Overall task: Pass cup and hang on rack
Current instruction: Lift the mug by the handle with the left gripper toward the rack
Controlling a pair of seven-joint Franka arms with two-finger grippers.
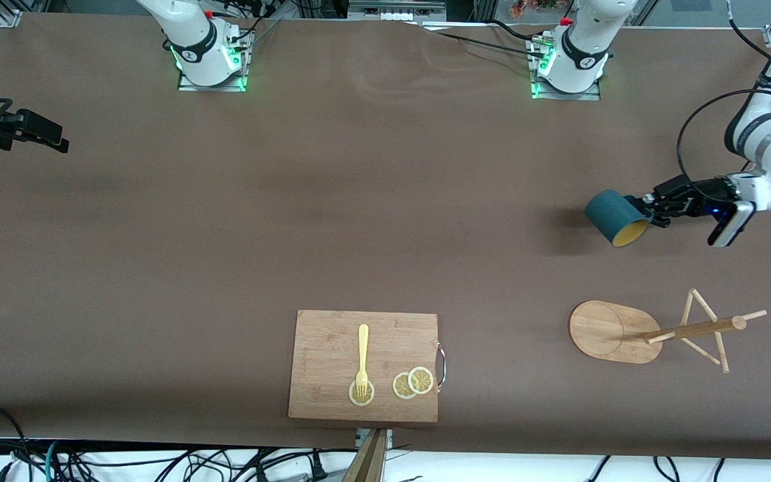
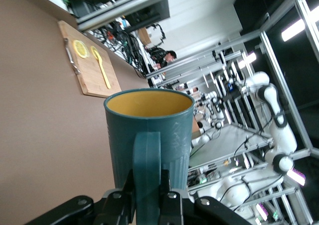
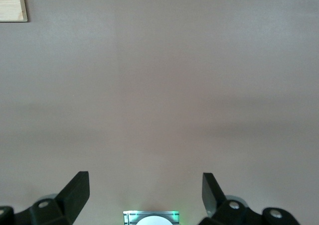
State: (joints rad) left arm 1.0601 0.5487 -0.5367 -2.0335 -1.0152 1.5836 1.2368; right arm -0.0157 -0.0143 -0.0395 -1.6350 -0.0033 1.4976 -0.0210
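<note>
The dark teal cup (image 1: 616, 217) with a yellow inside hangs in the air over bare table at the left arm's end, tipped on its side. My left gripper (image 1: 650, 211) is shut on its handle. In the left wrist view the fingers (image 2: 168, 197) clamp the handle of the cup (image 2: 149, 130) from both sides. The bamboo rack (image 1: 683, 329) rests on its oval base (image 1: 603, 328) on the table, apart from the cup. My right gripper (image 1: 57, 140) waits open at the right arm's end, and its wrist view shows table and part of a white arm base between the jaws of this gripper (image 3: 145, 185).
A wooden cutting board (image 1: 364, 365) lies near the table's front edge, midway along it, carrying a yellow fork (image 1: 362, 355) and lemon slices (image 1: 413, 383). The same board (image 2: 87, 60) shows in the left wrist view. Cables run along the table's edges.
</note>
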